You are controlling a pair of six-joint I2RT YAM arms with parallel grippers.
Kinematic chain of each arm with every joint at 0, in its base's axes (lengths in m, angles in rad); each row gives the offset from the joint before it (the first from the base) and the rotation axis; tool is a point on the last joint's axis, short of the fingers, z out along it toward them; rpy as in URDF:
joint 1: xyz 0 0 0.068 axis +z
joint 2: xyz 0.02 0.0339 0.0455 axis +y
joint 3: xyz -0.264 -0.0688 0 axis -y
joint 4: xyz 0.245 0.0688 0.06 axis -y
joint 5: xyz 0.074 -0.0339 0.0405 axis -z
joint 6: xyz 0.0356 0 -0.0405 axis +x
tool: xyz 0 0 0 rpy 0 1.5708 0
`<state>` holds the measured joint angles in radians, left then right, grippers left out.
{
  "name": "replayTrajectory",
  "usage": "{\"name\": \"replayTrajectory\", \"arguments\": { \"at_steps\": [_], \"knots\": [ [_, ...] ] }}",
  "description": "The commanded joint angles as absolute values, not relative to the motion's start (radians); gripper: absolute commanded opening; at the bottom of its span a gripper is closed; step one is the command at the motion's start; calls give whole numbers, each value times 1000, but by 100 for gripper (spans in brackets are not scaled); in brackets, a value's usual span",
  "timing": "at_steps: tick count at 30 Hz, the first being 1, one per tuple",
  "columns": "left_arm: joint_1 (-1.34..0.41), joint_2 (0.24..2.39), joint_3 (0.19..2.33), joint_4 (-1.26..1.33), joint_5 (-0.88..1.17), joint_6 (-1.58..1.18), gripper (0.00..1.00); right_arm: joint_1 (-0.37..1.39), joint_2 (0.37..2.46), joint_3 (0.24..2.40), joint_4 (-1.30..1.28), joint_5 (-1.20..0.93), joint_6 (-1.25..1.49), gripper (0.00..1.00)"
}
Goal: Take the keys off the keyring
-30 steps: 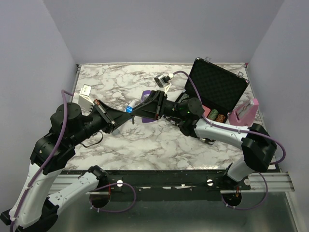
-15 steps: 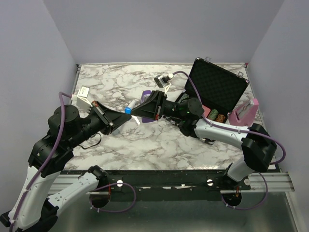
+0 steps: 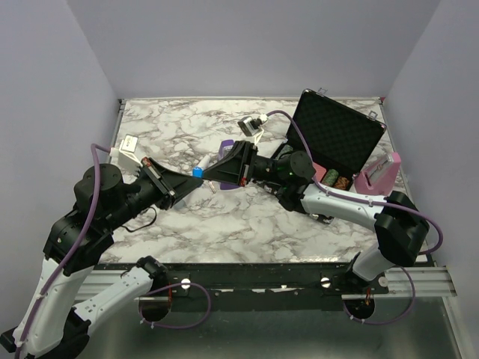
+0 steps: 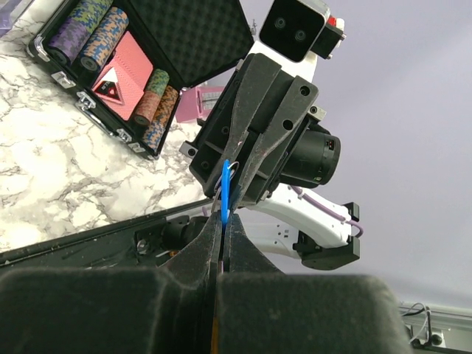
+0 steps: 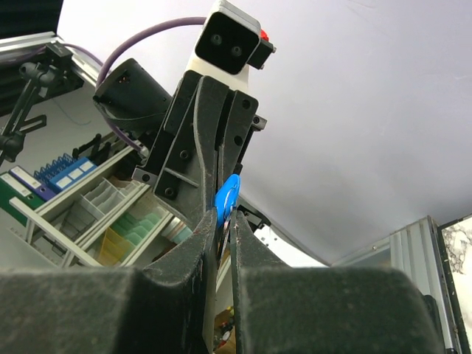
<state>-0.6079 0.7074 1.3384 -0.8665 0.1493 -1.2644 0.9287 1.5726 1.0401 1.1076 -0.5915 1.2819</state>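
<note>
Both grippers meet tip to tip above the middle of the marble table point(image 3: 247, 217). My left gripper point(image 3: 188, 179) is shut on a blue plastic tag point(image 3: 197, 171), seen edge-on between its fingertips in the left wrist view point(image 4: 225, 190). A thin silver keyring loop point(image 4: 233, 171) shows beside the tag. My right gripper point(image 3: 207, 176) is shut from the opposite side on a thin metal piece point(image 5: 228, 226) next to the blue tag point(image 5: 227, 195). I cannot tell whether that piece is ring or key. No whole silver key shows.
An open black case point(image 3: 337, 138) with poker chips point(image 4: 88, 37) stands at the back right, with a pink object point(image 3: 378, 173) beside it. A purple object point(image 3: 224, 146) lies behind the grippers. A white camera point(image 3: 129, 142) sits on the left arm.
The left gripper and the blue tag have shifted slightly left. The left arm has drawn back a little. The left grip is unchanged; the right gripper has closed further.
</note>
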Motion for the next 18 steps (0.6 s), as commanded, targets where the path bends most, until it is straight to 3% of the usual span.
{"name": "replayTrajectory", "arguments": {
  "at_steps": [1, 18],
  "knots": [
    [-601, 683, 1336, -864, 129, -1315, 0, 936, 1565, 1034, 1054, -598, 1241, 17],
    [-600, 670, 1339, -885, 113, -1315, 0, 936, 1559, 1054, 1023, -612, 1235, 20]
  ]
}}
